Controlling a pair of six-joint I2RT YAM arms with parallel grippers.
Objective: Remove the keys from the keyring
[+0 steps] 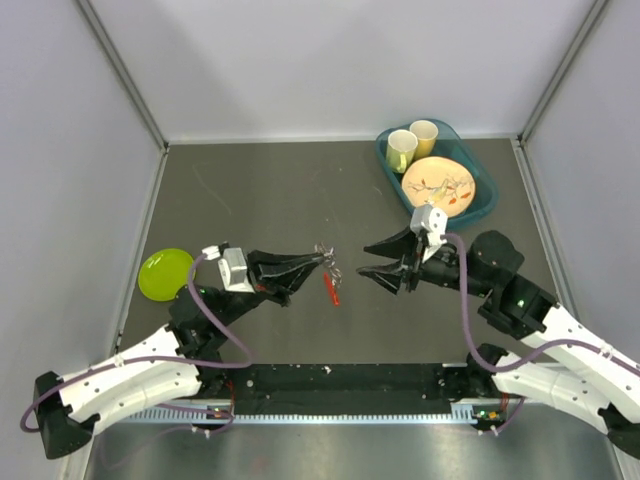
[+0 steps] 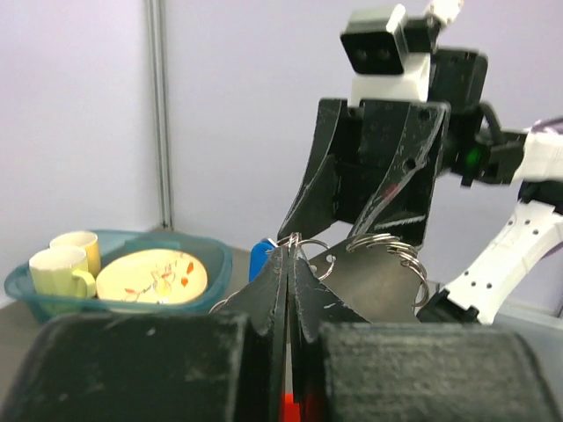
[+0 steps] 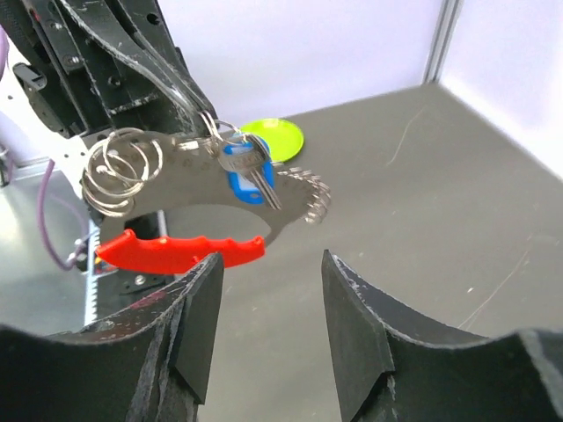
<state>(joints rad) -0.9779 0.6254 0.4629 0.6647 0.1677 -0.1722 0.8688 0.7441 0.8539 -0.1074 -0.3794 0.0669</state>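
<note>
left tool (image 1: 316,261) pinches the keyring (image 3: 218,134), keys (image 3: 248,172) hanging; right tool (image 1: 364,260) spread just beside them.

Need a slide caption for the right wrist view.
Open right gripper faces the left gripper, shut on the keyring carrying a blue-headed key; green plate behind.

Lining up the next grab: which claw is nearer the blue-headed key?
Left. The left claw is shut on the key bunch, with the blue-headed key dangling right at its tips. The right claw is open, facing it across a clear gap, touching nothing.
</note>
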